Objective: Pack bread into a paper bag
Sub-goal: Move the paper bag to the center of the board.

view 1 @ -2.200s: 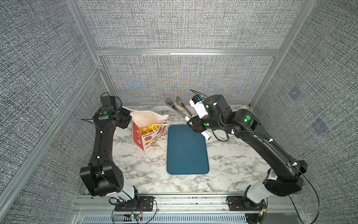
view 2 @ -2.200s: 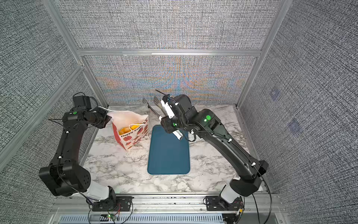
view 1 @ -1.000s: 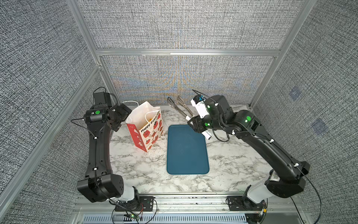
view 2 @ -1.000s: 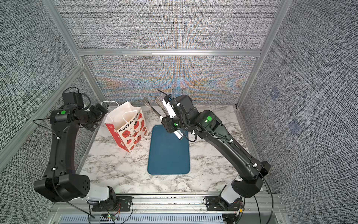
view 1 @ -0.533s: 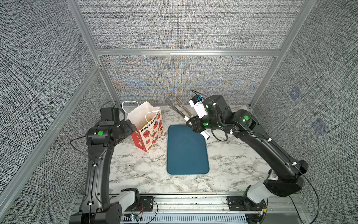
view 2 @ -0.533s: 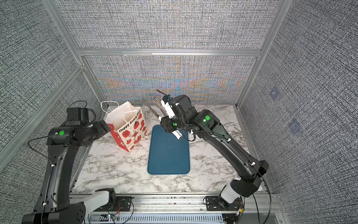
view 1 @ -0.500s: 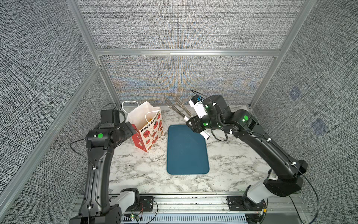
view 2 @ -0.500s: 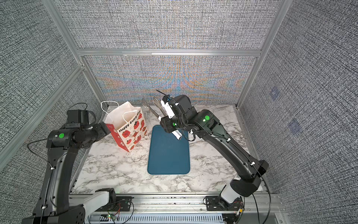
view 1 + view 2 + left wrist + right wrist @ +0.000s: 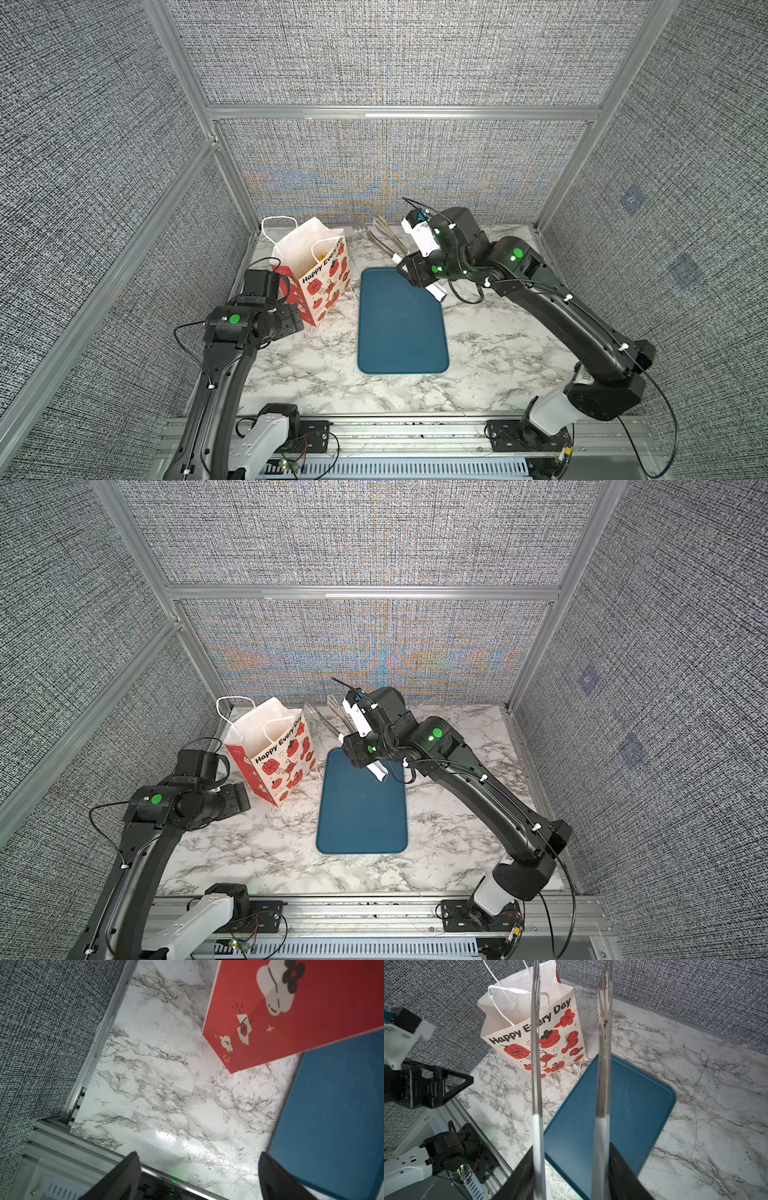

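The paper bag (image 9: 322,276) (image 9: 276,762) (image 9: 533,1028) stands upright at the table's back left, mouth open, with its red side (image 9: 291,1012) toward the left arm. A sliver of golden bread (image 9: 319,252) shows inside its mouth; the rest is hidden. My left gripper (image 9: 292,322) (image 9: 240,798) (image 9: 198,1159) hangs open and empty over bare marble just in front of the bag's near corner, apart from it. My right gripper (image 9: 409,270) (image 9: 353,750) (image 9: 571,1167) is shut on metal tongs (image 9: 380,241) (image 9: 328,719) (image 9: 536,1064), whose two arms stand apart with nothing between them and point toward the bag.
An empty blue tray (image 9: 401,324) (image 9: 361,808) (image 9: 332,1115) (image 9: 623,1109) lies in the middle of the marble table (image 9: 498,345), right of the bag. Grey fabric walls with metal frames enclose the back and sides. The front rail (image 9: 374,432) carries both arm bases.
The left gripper has let go of the bag's mouth and pulled back toward the front, lower down. The bag now stands upright by itself. The right arm has barely moved.
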You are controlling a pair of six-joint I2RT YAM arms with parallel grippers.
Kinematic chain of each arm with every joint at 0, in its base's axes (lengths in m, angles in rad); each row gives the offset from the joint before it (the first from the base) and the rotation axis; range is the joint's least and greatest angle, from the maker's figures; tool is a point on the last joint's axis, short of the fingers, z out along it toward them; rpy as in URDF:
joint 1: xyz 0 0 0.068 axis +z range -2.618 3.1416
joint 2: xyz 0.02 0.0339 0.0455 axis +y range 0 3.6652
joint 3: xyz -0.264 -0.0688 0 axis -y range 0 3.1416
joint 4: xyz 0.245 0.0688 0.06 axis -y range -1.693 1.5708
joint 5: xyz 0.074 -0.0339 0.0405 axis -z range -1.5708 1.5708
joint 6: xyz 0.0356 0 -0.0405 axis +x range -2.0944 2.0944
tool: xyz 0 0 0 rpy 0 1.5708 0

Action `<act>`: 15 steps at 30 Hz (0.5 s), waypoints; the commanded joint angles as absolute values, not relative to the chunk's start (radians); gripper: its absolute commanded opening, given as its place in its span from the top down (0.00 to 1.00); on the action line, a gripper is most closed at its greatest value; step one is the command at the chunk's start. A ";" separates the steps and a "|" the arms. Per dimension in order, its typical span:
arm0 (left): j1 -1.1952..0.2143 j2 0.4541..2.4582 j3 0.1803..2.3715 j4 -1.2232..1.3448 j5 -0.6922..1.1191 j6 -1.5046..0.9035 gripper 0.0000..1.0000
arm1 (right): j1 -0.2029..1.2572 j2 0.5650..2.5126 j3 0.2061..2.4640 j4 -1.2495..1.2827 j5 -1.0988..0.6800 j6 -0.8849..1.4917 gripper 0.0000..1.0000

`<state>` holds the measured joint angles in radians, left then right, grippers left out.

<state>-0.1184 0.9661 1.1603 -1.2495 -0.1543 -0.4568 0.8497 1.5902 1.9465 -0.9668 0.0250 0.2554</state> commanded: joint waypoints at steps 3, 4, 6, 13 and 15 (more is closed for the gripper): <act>-0.144 1.043 1.165 -1.215 -0.135 -0.392 0.08 | 0.848 1.574 1.924 -0.915 0.032 0.260 0.49; -0.153 1.064 1.171 -1.215 -0.133 -0.386 0.08 | 0.847 1.571 1.919 -0.913 0.032 0.259 0.49; -0.172 1.112 1.191 -1.214 -0.126 -0.374 0.08 | 0.844 1.568 1.910 -0.910 0.032 0.259 0.49; -0.207 1.274 1.275 -1.187 -0.136 -0.346 0.08 | 0.827 1.562 1.889 -0.895 0.032 0.258 0.49; -0.209 1.319 1.298 -1.166 -0.131 -0.345 0.08 | 0.821 1.563 1.888 -0.895 0.034 0.258 0.49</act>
<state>-0.2073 1.2819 1.2739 -1.1995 -0.1307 -0.3664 0.8257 1.5684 1.8889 -0.9451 0.0250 0.2554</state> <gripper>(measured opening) 0.923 0.513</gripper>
